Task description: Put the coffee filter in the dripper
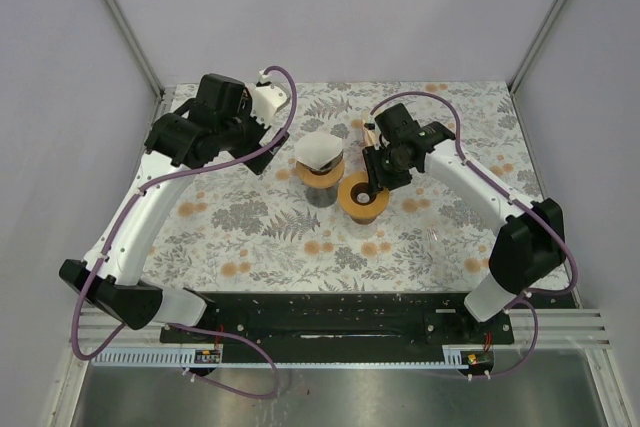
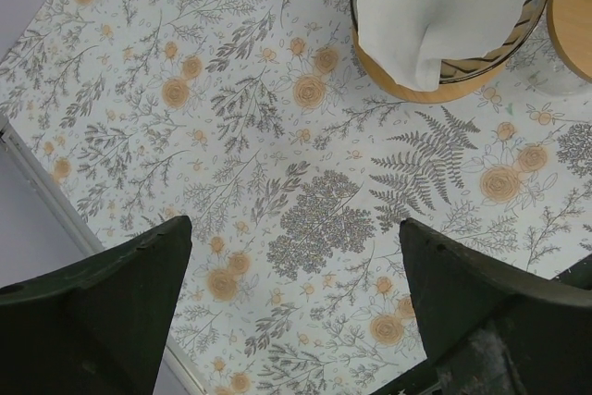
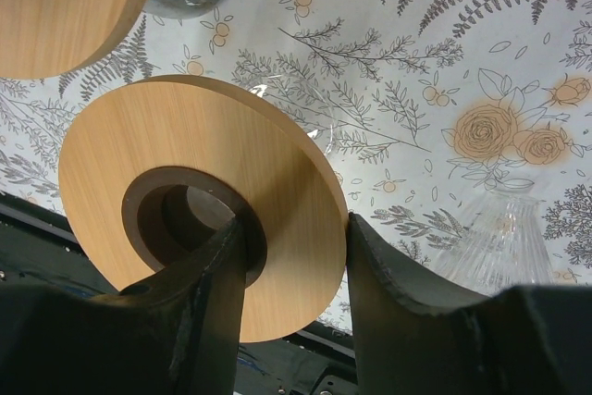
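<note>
The coffee filter (image 2: 444, 6) was a white paper cone, standing with its mouth up inside a wire basket (image 2: 532, 18) with a wooden collar, on top of a dark vessel (image 1: 320, 190) near the middle of the table (image 1: 250, 237). One side of its edge was folded down over the collar. I judged it very light, soft and easy to crush or tear. It had no slippery surface, but it would bend under any firm squeeze. The best place to take it seemed the free upper edge, pinched gently through one wall of paper, not across the whole cone.

Just beside the basket lay a wooden ring (image 3: 185, 154) with a dark hole. The right gripper (image 3: 294, 228) pinched this ring, one finger inside the hole and the other against the outer rim. A ribbed glass piece (image 3: 490, 228) stood near it. I could not tell for sure which of these parts made the dripper.

The left gripper (image 2: 294, 227) hung above the bare flowered cloth, its fingers spread wide with nothing between them, apart from the filter.
</note>
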Motion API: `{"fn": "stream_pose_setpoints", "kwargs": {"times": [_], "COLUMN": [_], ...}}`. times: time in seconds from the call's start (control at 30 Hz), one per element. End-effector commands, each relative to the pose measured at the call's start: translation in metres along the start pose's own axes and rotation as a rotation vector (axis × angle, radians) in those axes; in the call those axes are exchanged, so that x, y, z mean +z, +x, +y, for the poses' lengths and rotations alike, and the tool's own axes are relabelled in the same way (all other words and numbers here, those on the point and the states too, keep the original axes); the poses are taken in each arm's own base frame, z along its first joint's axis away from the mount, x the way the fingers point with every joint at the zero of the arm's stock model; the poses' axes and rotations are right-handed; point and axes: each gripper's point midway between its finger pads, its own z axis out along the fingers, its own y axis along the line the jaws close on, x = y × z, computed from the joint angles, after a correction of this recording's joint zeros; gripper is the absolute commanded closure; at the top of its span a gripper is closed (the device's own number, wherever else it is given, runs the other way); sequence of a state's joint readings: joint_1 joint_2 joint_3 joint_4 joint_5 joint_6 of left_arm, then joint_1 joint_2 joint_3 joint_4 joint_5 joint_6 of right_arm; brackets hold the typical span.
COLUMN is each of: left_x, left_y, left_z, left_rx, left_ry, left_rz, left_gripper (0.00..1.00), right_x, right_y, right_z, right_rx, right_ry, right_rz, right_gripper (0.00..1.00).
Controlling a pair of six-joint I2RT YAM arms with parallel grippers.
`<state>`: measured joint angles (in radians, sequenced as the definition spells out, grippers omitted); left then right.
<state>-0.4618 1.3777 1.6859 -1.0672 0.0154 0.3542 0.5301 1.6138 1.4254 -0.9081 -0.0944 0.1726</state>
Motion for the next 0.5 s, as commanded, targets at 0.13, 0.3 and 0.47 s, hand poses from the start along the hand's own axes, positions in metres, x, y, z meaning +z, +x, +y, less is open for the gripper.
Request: {"fn": "stream_pose_setpoints", "kwargs": {"times": [0.13, 0.3, 0.47], "left_x": [-0.0073, -0.0096, -0.0101], "left_y": [-0.0142, -0.0164, -0.0154], "left_z": [-0.0034, -0.0031, -0.0043], "left_rx": [-0.041, -0.036, -0.028], "left_ry": [0.023, 0.022, 0.027], "left_rz": [-0.074, -0.082, -0.084], "left_gripper": [0.02, 0.02, 0.02], "right_x": [0.0036, 0.0061, -0.0025], "right_y": [-0.003, 0.0002, -0.0058], "right_z": [-0.0013, -0.0024, 0.0003], "right_rx": [-0.001, -0.009, -0.018], "right_ry": [0.015, 0.018, 0.01], "right_rz": [-0.008, 0.014, -0.002], "right_gripper": [0.73, 0.52, 0.45]}}
